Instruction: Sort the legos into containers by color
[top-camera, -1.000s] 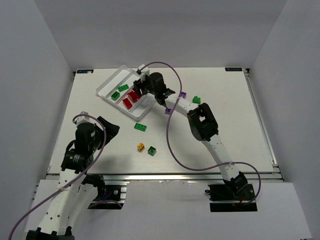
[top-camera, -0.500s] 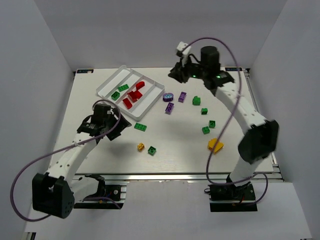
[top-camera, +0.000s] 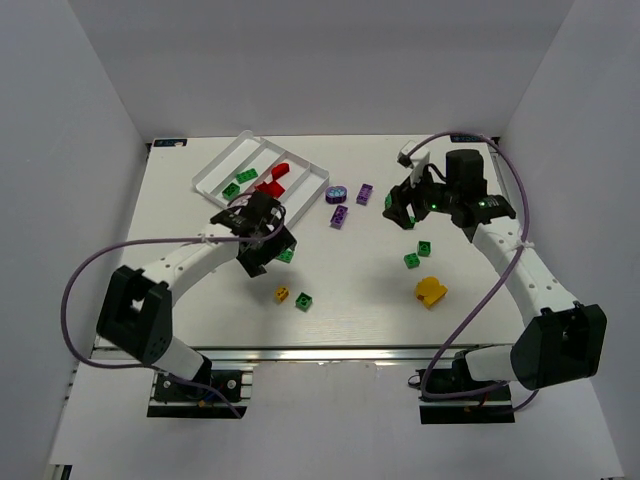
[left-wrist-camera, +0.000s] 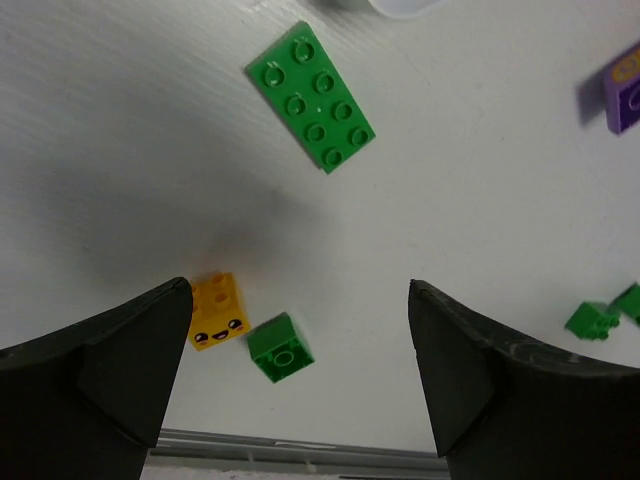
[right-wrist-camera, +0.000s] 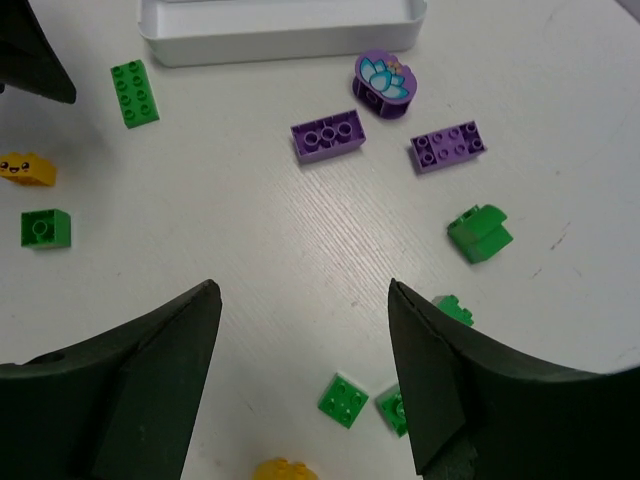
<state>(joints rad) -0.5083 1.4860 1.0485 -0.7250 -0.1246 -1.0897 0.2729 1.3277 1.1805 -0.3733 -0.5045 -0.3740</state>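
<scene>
The white tray (top-camera: 214, 172) of containers sits at the far left, with green legos (top-camera: 240, 182) and red legos (top-camera: 270, 183) inside. My left gripper (top-camera: 263, 250) (left-wrist-camera: 298, 290) is open and empty beside the flat green brick (top-camera: 287, 256) (left-wrist-camera: 311, 97), above a yellow face brick (left-wrist-camera: 217, 311) and a small green cube (left-wrist-camera: 280, 347). My right gripper (top-camera: 403, 207) (right-wrist-camera: 302, 285) is open and empty over the table near the small green bricks. Ahead of it lie a round purple piece (right-wrist-camera: 383, 82) and two purple bricks (right-wrist-camera: 328, 135) (right-wrist-camera: 447, 146). A green wedge (right-wrist-camera: 479, 233) lies to its right and a green square (right-wrist-camera: 343, 399) below.
A rounded yellow brick (top-camera: 432, 291) lies right of centre, with two small green bricks (top-camera: 425, 247) (top-camera: 411, 260) just above it. White walls enclose the table on three sides. A metal rail (top-camera: 330, 352) runs along the near edge.
The left arm has reached forward and right to the flat green brick. The right arm has swung away from the tray, first to the back and then down to the right-middle legos.
</scene>
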